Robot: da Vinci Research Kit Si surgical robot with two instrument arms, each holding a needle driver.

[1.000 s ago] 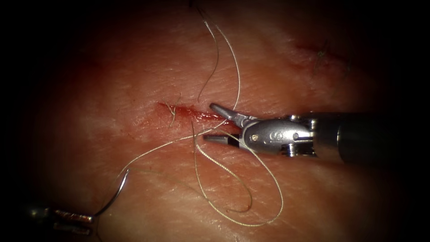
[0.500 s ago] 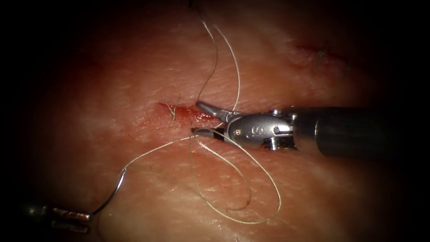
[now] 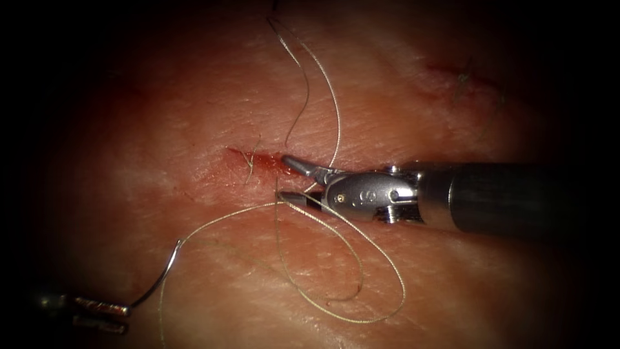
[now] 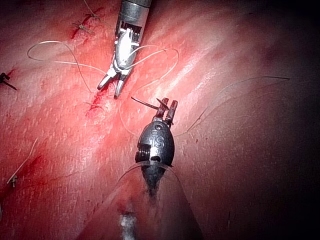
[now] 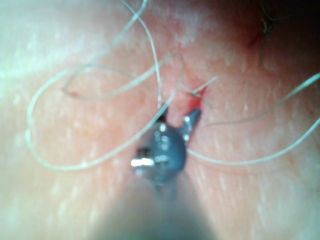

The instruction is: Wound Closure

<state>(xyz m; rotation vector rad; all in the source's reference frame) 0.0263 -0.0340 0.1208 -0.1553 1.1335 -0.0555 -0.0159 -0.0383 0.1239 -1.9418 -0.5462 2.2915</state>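
An "S" is stamped on the right pincer (image 3: 289, 182), spread empty over the red, wet cut (image 3: 258, 159) at centre. The curved steel needle (image 3: 158, 283), outside the tissue (image 3: 413, 284), is pinched near one end by the left pincer (image 3: 123, 311) at lower left, fine thread (image 3: 349, 258) trailing.

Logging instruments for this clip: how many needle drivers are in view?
2. The right tool, jaws open and empty, lies at the cut among loops of thread. The left tool, lower left of the cut, holds the needle near one end, clear of the tissue.

Darkness all around, light pooled at centre
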